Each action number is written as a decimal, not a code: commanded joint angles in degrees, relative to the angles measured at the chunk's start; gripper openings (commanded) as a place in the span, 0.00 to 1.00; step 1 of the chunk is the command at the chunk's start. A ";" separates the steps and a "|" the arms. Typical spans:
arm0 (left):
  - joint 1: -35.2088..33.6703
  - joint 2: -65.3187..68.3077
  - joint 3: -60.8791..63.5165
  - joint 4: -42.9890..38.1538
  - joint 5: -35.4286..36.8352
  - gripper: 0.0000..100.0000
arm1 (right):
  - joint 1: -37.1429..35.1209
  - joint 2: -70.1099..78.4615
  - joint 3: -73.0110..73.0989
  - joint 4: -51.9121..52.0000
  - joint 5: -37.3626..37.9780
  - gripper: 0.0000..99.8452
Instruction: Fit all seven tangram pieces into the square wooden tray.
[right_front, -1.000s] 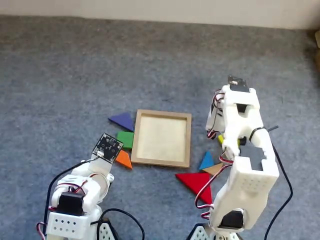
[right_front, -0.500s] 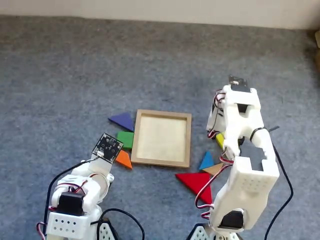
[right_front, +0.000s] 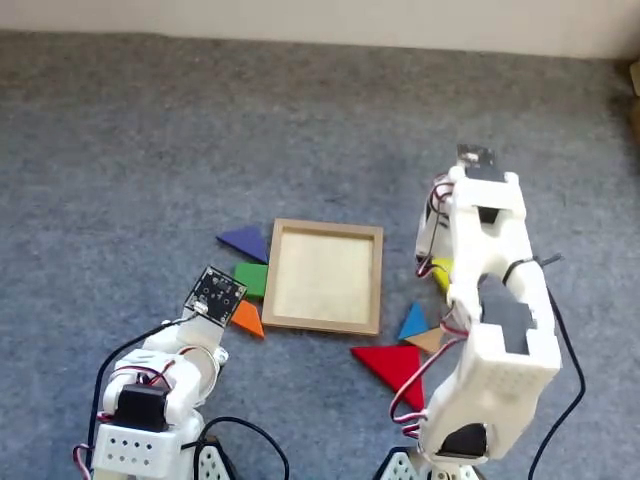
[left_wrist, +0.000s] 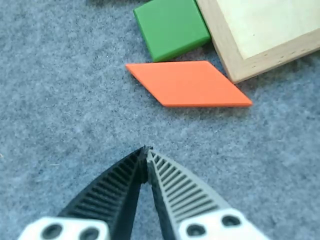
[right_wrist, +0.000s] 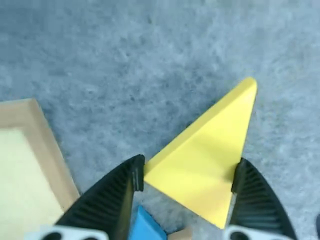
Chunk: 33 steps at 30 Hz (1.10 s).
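Nearest, right of centre: red triangle (right_front: 392, 362), a large pc lying flat on the carpet (right_front: 150, 150). Just beyond it are the tan triangle (right_front: 428, 339) and blue triangle (right_front: 413, 322), touching or nearly so; can't tell which.

Near-left, the left gripper (left_wrist: 146, 150) hangs low over bare carpet w/ jaws pressed together and nothing btwn them, just short of the orange parallelogram (left_wrist: 187, 84). One tip of the orange pc sits just beside the tray's near-left corner. The green square (left_wrist: 172, 27) is just beyond it, beside the tray's left rim.

The wooden tray (right_front: 320, 322) sits mid-table, and all seven pcs lie outside it. Right of the tray, the right gripper (right_wrist: 189, 162) straddles the yellow triangle (right_wrist: 210, 145), w/ fingers (right_wrist: 117, 192) meeting one corner and the edge opposite, so prob. pinching it. Can't tell if it's off the carpet yet. Farthest is the purple triangle (right_front: 245, 241), off the tray's far-left corner.

Step in hand, as I read it: get yellow into the tray first.
- Confirm a firm squeeze before lifting. The gripped edges converge, so the pc could squirt out toward its point.
- Lift straight up, enough to clear the right rim & the blue pc next door.
- Carry it left and turn the wrist so the right angle meets a corner.
- Lower it flat and let go only once it's seated.
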 joint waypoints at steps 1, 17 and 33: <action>-0.31 -1.54 1.10 0.18 -0.44 0.00 | -0.75 -6.55 -0.13 0.04 1.23 0.21; -0.31 -1.54 1.10 0.18 -0.44 0.00 | -4.53 -7.25 1.19 0.13 1.23 0.22; -0.31 -1.54 1.10 0.18 -0.44 0.00 | 0.57 -3.82 1.27 -7.60 0.88 0.36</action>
